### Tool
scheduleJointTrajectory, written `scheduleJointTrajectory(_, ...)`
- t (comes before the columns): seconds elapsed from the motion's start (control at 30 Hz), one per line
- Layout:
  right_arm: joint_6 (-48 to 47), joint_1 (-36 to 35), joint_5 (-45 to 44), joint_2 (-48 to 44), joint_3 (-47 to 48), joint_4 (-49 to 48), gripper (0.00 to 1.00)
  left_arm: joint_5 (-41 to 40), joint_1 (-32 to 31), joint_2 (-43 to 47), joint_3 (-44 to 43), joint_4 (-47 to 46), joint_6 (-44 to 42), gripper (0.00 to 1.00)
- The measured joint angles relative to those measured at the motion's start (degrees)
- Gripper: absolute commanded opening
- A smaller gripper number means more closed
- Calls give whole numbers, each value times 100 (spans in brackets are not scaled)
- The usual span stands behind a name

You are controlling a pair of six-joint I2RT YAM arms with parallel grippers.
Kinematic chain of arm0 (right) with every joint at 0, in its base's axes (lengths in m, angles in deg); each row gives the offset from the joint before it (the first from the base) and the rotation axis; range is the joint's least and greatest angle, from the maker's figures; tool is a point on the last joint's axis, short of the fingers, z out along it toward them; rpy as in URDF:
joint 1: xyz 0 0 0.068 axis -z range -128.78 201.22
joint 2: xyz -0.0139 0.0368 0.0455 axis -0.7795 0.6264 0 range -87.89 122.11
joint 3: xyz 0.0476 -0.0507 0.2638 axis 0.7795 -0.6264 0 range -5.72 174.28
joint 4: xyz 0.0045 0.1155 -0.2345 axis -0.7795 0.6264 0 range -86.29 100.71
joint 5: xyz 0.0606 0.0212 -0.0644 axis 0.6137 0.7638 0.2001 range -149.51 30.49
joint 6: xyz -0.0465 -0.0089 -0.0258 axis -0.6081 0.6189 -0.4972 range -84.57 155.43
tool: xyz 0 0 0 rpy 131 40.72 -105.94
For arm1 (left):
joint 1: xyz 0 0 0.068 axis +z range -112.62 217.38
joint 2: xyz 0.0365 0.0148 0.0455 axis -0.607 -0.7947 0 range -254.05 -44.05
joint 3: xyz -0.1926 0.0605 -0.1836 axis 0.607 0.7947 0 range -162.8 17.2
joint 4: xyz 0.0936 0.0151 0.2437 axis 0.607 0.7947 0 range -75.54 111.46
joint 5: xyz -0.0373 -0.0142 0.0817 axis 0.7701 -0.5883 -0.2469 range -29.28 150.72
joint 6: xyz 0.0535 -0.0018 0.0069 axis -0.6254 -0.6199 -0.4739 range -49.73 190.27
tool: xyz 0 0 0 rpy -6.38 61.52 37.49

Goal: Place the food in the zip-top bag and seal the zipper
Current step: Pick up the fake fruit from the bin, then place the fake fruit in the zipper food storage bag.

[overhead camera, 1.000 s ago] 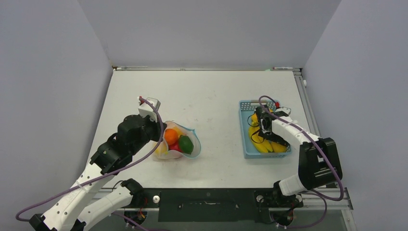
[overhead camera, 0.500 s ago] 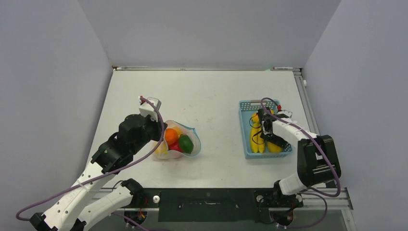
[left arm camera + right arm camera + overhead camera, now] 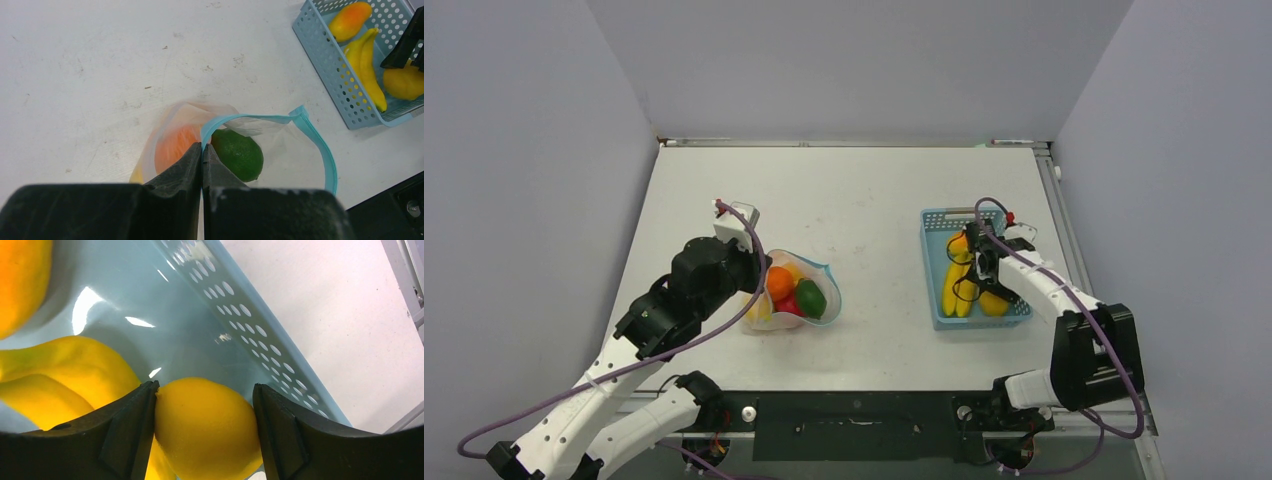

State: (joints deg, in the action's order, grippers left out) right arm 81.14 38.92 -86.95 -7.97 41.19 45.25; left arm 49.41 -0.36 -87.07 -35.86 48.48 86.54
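I read the left gripper [image 3: 202, 150] as pressed together on the zipper [image 3: 320, 150]. It pinches the strip at the left side of the mouth, and the rest of the strip loops open. The bag [image 3: 280, 142] lies on the table [image 3: 864, 190] at 9 o'clock from centre. It holds an orange [image 3: 779, 282], a green fruit [image 3: 811, 298] and a red fruit [image 3: 790, 305]. The basket [image 3: 936, 220] stands at 3 o'clock. Inside it the right gripper [image 3: 205, 390] clamps a lemon [image 3: 205, 435] — both fingers touch its sides. Bananas [image 3: 952, 290] lie in the basket at 9 o'clock from the lemon.
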Motion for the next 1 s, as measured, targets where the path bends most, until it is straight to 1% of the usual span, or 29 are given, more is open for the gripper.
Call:
scheduleJointTrajectory(0.3,-138,0,153,-498,496,136,29,0,46,-24,0,-2,2,0)
scheduleJointTrajectory(0.7,-525,-61,876,-1220,1119,44,25,0,94,-83,0,-4,2,0)
scheduleJointTrajectory(0.83,-575,-238,1115,-1285,1294,-2,25,-2,118,-105,0,-4,2,0)
scheduleJointTrajectory(1.0,-562,-717,1303,-1287,1517,-142,25,-2,170,-131,0,-11,2,0)
